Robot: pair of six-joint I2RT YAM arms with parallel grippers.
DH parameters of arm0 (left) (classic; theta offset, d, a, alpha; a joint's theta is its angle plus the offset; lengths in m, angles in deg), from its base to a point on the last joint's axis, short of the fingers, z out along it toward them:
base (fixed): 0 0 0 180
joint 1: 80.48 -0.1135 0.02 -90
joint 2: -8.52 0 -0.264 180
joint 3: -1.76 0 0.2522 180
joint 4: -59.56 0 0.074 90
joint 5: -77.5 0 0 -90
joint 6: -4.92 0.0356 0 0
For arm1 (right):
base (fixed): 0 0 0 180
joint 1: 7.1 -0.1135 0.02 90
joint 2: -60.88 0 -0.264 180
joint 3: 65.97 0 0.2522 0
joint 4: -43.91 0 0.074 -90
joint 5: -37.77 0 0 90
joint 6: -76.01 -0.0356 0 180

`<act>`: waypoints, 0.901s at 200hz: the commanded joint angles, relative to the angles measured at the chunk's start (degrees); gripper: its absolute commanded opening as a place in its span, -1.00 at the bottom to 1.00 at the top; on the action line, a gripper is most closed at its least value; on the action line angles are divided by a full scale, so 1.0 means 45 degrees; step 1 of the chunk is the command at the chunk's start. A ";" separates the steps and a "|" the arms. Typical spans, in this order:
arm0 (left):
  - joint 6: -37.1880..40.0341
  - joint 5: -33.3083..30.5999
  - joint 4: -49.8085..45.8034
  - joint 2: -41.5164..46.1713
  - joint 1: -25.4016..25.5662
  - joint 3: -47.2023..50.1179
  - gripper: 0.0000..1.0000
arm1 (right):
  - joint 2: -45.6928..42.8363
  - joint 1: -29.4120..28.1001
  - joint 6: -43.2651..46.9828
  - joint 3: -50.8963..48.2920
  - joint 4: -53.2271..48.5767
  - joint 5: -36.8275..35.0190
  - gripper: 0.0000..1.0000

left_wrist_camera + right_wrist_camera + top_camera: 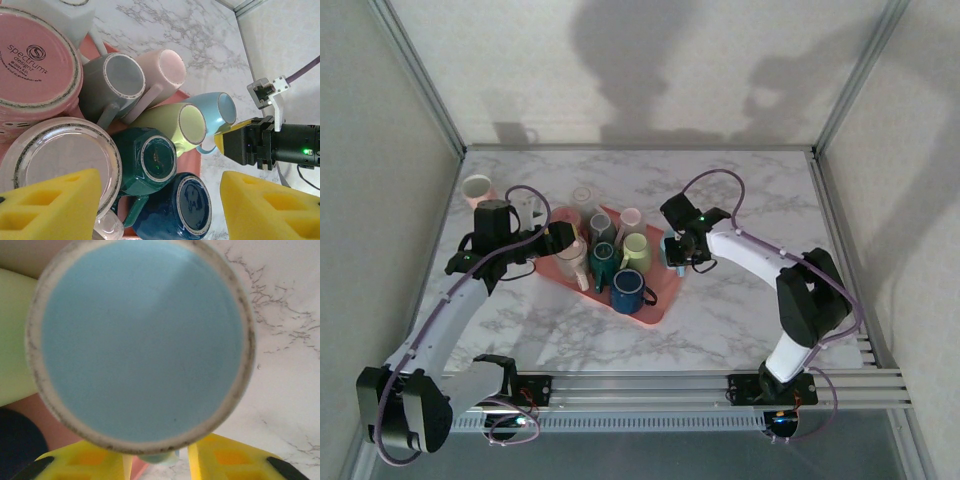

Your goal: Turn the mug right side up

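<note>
Tray (665,308) packed tight, table (760,200) open to its right.
Mugs (605,255) stand close, some gaps between; light blue mug (672,247) at tray's right edge faces bare marble.

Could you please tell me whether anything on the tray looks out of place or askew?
Yes: the light blue ceramic mug at the right edge of the pink plastic tray, the dark green ceramic mug on it and their neighbours stand upside down, bases up.
</note>
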 commanded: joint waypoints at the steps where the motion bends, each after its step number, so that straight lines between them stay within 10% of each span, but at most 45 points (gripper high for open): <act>1: 0.0199 0.0205 0.0312 -0.0089 0.0131 -0.0172 0.27 | 0.0331 -0.0147 0.0448 0.0390 -0.0101 -0.0502 -0.33; 117: 0.0276 0.0251 -0.0195 -0.0149 0.0226 -0.0642 0.28 | -0.0112 -0.0205 0.1501 0.0083 0.0340 -0.1006 -1.00; 180: -0.0932 0.0578 0.0856 0.0240 0.0337 -0.0437 0.28 | -0.1852 -0.0199 0.1381 -0.0023 0.0296 -0.0378 -1.00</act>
